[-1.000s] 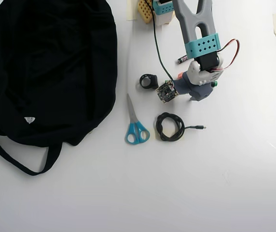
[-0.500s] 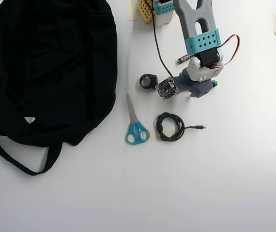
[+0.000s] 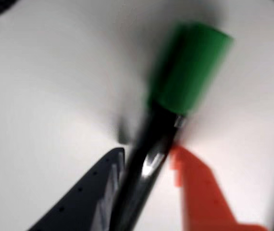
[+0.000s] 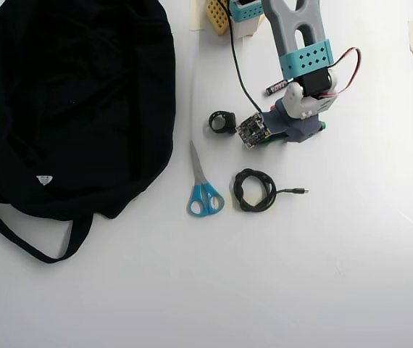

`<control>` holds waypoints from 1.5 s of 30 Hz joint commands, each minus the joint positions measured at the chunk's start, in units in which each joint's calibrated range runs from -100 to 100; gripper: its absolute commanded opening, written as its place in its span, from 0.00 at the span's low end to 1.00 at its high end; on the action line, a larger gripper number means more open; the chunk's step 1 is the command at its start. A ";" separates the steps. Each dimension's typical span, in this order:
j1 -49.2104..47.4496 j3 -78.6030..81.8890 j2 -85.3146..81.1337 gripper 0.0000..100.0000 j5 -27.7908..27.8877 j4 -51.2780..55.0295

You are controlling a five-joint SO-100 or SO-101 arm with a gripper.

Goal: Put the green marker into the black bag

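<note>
One green marker (image 3: 175,103) fills the wrist view: its black barrel runs up between the two jaws, a dark one on the left and an orange one on the right, and its green cap stands clear beyond their tips. The dark jaw lies against the barrel's left side and the orange one just beside its right, so the gripper (image 3: 146,156) appears closed on the barrel, though the picture is blurred and contact on the orange side is hard to judge. White bench (image 3: 41,96) shows behind the marker.

In the overhead view the gripper (image 4: 264,134) sits under the arm's wrist near the top centre of the bench (image 4: 301,275); the marker itself is almost wholly hidden there beneath the wrist.

One black bag (image 4: 76,109) lies spread flat on the left side of the bench, well apart from the gripper, with its strap (image 4: 18,235) looping out below it and one small white label (image 4: 44,180) on the fabric.

Between bag and arm lie one pair of scissors (image 4: 203,190) with blue handles, one coiled black cable (image 4: 256,190) just right of them, and one small black ring-shaped object (image 4: 222,121) just left of the gripper. One short dark battery-like piece (image 4: 275,88) lies close by the arm's wrist.
</note>
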 commanded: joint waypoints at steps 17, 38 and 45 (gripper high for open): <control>-1.01 1.49 0.28 0.02 -22.03 -0.21; -1.24 -0.75 -13.00 0.02 -11.49 8.66; -1.24 -8.93 -13.00 0.02 -4.99 11.93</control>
